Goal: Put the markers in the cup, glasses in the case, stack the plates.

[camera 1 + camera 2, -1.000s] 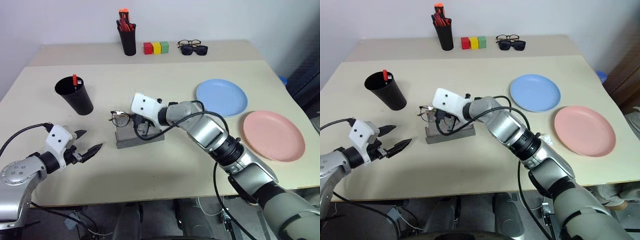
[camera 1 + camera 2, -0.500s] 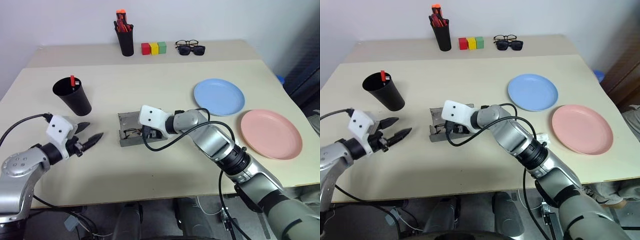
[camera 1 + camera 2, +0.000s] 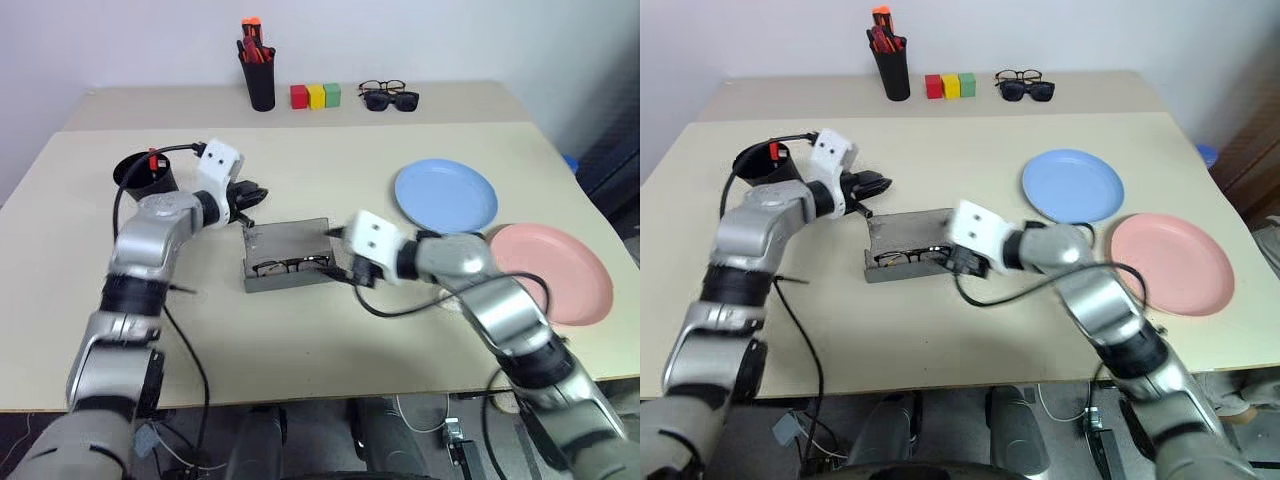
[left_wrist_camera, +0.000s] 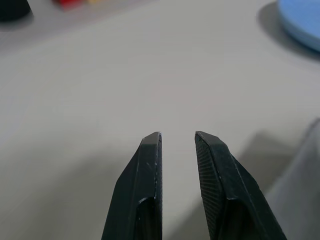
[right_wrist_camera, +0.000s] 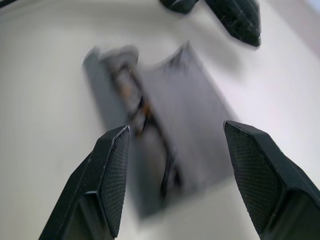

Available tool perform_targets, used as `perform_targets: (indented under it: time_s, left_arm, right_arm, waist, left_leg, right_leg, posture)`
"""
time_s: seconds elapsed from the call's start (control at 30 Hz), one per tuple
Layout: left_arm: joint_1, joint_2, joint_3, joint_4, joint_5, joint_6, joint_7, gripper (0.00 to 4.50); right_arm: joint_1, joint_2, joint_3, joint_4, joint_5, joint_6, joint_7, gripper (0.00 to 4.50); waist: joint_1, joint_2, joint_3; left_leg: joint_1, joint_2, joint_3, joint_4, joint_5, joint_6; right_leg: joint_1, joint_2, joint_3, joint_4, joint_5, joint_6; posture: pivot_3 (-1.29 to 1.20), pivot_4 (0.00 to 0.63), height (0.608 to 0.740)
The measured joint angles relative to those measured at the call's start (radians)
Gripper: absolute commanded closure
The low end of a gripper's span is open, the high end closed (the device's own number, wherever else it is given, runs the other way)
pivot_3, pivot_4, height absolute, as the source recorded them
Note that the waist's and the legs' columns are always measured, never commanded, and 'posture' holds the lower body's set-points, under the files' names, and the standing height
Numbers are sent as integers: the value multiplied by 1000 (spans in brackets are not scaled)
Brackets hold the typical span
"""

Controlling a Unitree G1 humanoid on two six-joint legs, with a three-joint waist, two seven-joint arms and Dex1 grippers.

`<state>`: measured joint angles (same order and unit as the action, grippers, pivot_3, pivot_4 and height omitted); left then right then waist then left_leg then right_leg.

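My left pincer (image 3: 880, 182), two ribbed black fingers tapering to blunt tips, hangs just behind the far left corner of the grey hard-shell clamshell case (image 3: 287, 254); its tips stand nearly together with a narrow gap between them and nothing in it. My right pincer (image 3: 350, 262), with the same cross-hatched black pads (image 5: 114, 172), sits spread wide at the right end of the case and holds nothing.

The case lies open near the middle of the matte beige table (image 3: 300, 340), its lid tilted back. Inside it lie the thin black wire-frame spectacles (image 3: 290, 266) with clear roundish lenses, along the front half.

The wide black plastic cup (image 3: 148, 176), tapering toward its base, stands upright at the left, behind my left arm. The slim red marker (image 3: 152, 159) pokes up out of it.

To the right lie two smooth round plastic plates, flat and apart from each other: the light blue one (image 3: 446, 195) farther back, the pink one (image 3: 560, 272) nearer the right edge.

At the back stand a narrow black pen holder (image 3: 259, 80) with red and orange markers, three small blocks (image 3: 315, 96) in red, yellow and green, and dark sunglasses (image 3: 391, 100) in front of thicker black-framed spectacles (image 3: 380, 87). I can read no writing on anything.
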<state>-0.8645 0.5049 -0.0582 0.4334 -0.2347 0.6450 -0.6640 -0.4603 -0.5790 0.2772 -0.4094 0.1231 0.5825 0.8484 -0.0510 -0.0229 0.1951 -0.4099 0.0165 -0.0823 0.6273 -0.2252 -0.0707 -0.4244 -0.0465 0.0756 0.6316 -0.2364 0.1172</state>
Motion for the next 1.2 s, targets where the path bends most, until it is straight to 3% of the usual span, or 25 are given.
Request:
perform_targets:
  time_s: [0.23,0.5,0.73,1.03,1.2]
  left_arm:
    - [-92,-22,-95,274,83,-67,-150,3479]
    - [-73,14,-126,281,126,-125,-310,3479]
    - [102,87,-108,-51,59,-60,-422,3479]
    - [345,145,-87,-469,-53,47,-446,3479]
    - [437,207,-84,-619,-61,17,-446,3479]
  right_arm:
    - [122,-38,-102,-50,50,7,-24,1482]
    - [140,-26,-131,-92,90,29,-74,1482]
    - [116,-25,-125,-46,89,15,-79,1482]
    - [71,-30,-132,56,85,-10,-80,1482]
    - [-3,-79,-148,228,11,15,-138,1482]
  waist:
    - [-10,0,0]
    - [-5,0,0]
    - [0,0,0]
    - [9,0,0]
    - [7,0,0]
  left_leg:
    - [0,0,0,0,0,0]
    - [0,0,0,0,0,0]
    - [0,0,0,0,0,0]
    - [0,0,0,1,0,0]
    - [1,0,2,2,0,0]
  right_leg:
    - [0,0,0,0,0,0]
    - [0,0,0,0,0,0]
    - [0,0,1,0,0,0]
    - [0,0,1,0,0,0]
    - [0,-1,2,0,-2,-4]
  posture:
    - [0,150,740]
    - [0,150,740]
    - [0,150,740]
    - [0,150,740]
    - [0,150,740]
